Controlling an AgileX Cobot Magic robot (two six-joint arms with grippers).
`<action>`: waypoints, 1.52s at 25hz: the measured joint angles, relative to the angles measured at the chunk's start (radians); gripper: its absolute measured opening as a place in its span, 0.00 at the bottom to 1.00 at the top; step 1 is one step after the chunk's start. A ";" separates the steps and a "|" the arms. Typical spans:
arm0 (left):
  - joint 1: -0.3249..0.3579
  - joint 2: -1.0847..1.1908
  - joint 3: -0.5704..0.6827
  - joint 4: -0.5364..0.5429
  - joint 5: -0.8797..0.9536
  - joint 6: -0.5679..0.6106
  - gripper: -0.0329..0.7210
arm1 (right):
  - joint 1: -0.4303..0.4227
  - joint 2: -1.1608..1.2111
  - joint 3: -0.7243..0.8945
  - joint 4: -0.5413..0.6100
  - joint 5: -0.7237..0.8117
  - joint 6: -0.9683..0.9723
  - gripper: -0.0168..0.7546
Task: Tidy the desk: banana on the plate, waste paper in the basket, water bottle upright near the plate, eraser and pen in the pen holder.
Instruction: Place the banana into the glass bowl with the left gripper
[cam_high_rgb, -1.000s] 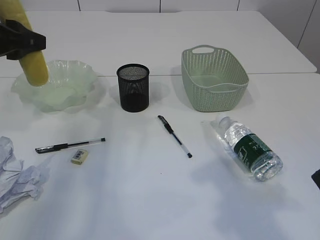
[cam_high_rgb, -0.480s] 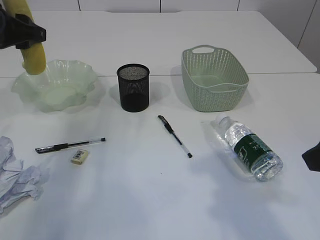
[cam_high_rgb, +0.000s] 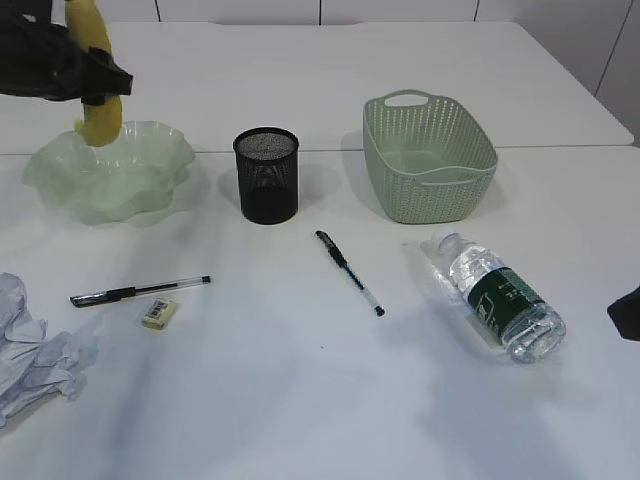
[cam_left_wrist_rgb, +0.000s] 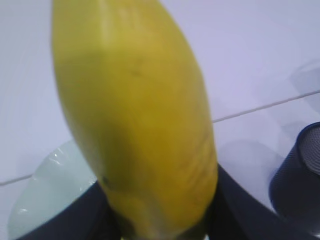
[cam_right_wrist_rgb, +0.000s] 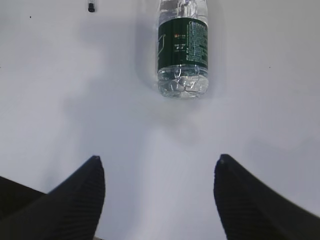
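exterior view, change: a second ago my left pincer (cam_high_rgb: 95, 85) held the banana (cam_high_rgb: 97, 118) near the plate's left rim; now i have carried it right and a little down, further in over the plate.
exterior view, meaning: i judge the banana step is not done; the fruit must come down and be released before anything else.
exterior view, right side: my right pincer (cam_high_rgb: 627, 312) is a dark tip at the frame edge, and was barely in view a second ago.
exterior view, count: one banana, one plate, one pen holder (cam_high_rgb: 266, 175), one basket (cam_high_rgb: 428, 157), two pens (cam_high_rgb: 140, 290) (cam_high_rgb: 350, 272), one eraser (cam_high_rgb: 160, 312), one bottle (cam_high_rgb: 495, 294) lying on its side, one wad of paper (cam_high_rgb: 30, 350), all on the desk (cam_high_rgb: 300, 400) but the banana, which is held in the air.
left wrist view: my left pincer is pinching the banana (cam_left_wrist_rgb: 135, 115), which fills the frame; the plate (cam_left_wrist_rgb: 45, 195) is below it, the pen holder (cam_left_wrist_rgb: 300, 175) to the right.
right wrist view: my right pincer (cam_right_wrist_rgb: 159, 192) is spread and empty above the desk (cam_right_wrist_rgb: 75, 100); the bottle (cam_right_wrist_rgb: 182, 47) lies ahead, well apart.
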 joint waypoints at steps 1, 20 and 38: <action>0.000 0.022 -0.020 0.021 -0.005 0.002 0.45 | 0.000 0.000 0.000 -0.001 -0.002 0.000 0.68; 0.000 0.218 -0.112 0.507 -0.011 0.009 0.45 | 0.000 0.022 0.000 -0.014 -0.002 0.001 0.68; 0.035 0.218 -0.112 0.650 0.011 0.011 0.51 | 0.000 0.022 0.000 -0.026 -0.002 0.001 0.68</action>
